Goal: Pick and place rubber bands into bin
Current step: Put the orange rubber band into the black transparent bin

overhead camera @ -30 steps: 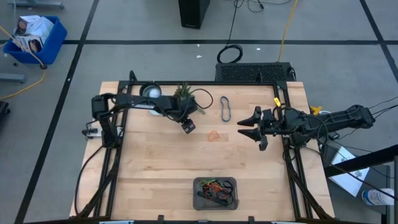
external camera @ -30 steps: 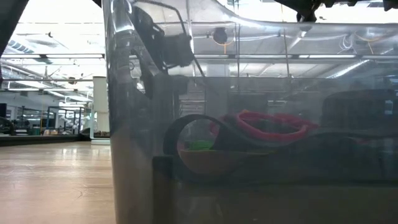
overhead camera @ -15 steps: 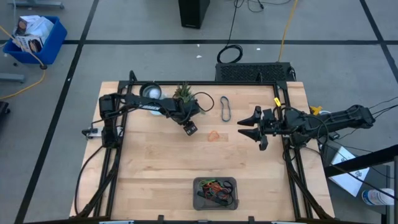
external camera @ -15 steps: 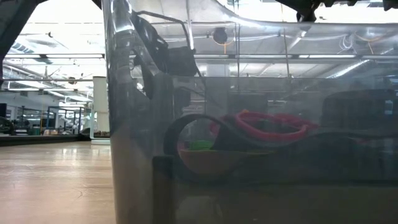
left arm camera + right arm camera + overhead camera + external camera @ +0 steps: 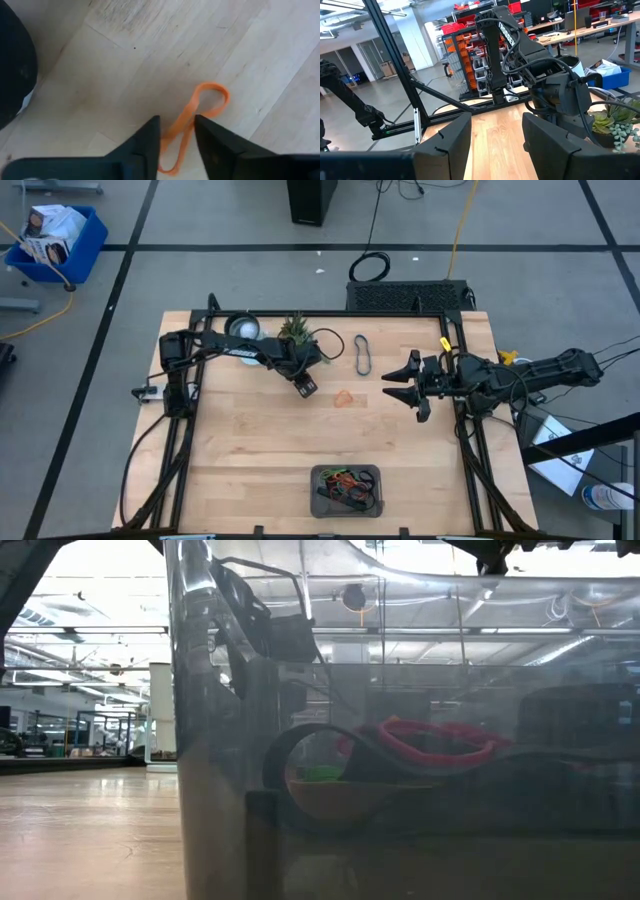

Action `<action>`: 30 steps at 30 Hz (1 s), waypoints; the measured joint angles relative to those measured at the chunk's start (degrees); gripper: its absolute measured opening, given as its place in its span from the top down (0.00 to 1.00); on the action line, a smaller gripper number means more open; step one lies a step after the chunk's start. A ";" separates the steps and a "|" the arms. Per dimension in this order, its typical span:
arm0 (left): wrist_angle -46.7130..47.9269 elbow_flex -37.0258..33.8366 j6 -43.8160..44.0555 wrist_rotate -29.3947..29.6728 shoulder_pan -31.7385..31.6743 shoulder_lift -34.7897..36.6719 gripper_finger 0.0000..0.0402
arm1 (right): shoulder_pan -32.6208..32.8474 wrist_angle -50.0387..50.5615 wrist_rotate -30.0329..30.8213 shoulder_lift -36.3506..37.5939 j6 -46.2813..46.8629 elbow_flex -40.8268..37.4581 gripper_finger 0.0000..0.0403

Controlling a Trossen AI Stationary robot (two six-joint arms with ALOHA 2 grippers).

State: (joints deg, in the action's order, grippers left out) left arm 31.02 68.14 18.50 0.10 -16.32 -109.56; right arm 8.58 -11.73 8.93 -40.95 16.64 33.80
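Left end effector (image 5: 306, 386): over the counter (image 5: 240, 450) near its middle, fingers (image 5: 145, 142) parted, grasping nothing, one at each side of an orange band (image 5: 192, 120) lying flat on the wood.
Right end effector (image 5: 398, 387): at the counter's right side, released, nothing between its fingers.
Blue band (image 5: 363, 354): loose near the far edge, beside a small plant (image 5: 296, 330).
Bin (image 5: 346, 490): near front edge, centre, already containing black, orange, red and green bands (image 5: 348, 483).
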 joint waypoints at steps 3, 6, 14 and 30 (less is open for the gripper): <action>-0.33 0.00 0.00 0.00 0.00 0.00 0.79 | 0.00 0.02 0.00 0.00 0.00 0.00 0.57; -1.45 0.00 -0.18 0.00 0.00 0.00 0.90 | 0.00 0.02 0.00 0.02 0.00 0.00 0.57; -0.71 -0.04 -0.79 -2.44 0.08 1.72 0.98 | 0.00 1.11 0.00 0.02 0.00 0.07 0.58; -12.27 -0.04 -5.95 -18.36 2.67 32.15 0.99 | 0.02 -0.43 1.89 0.02 -3.91 0.09 0.58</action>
State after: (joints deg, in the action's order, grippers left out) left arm 18.75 68.10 12.55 -18.26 -13.65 -77.40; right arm 8.60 -12.15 10.82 -40.93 12.73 33.89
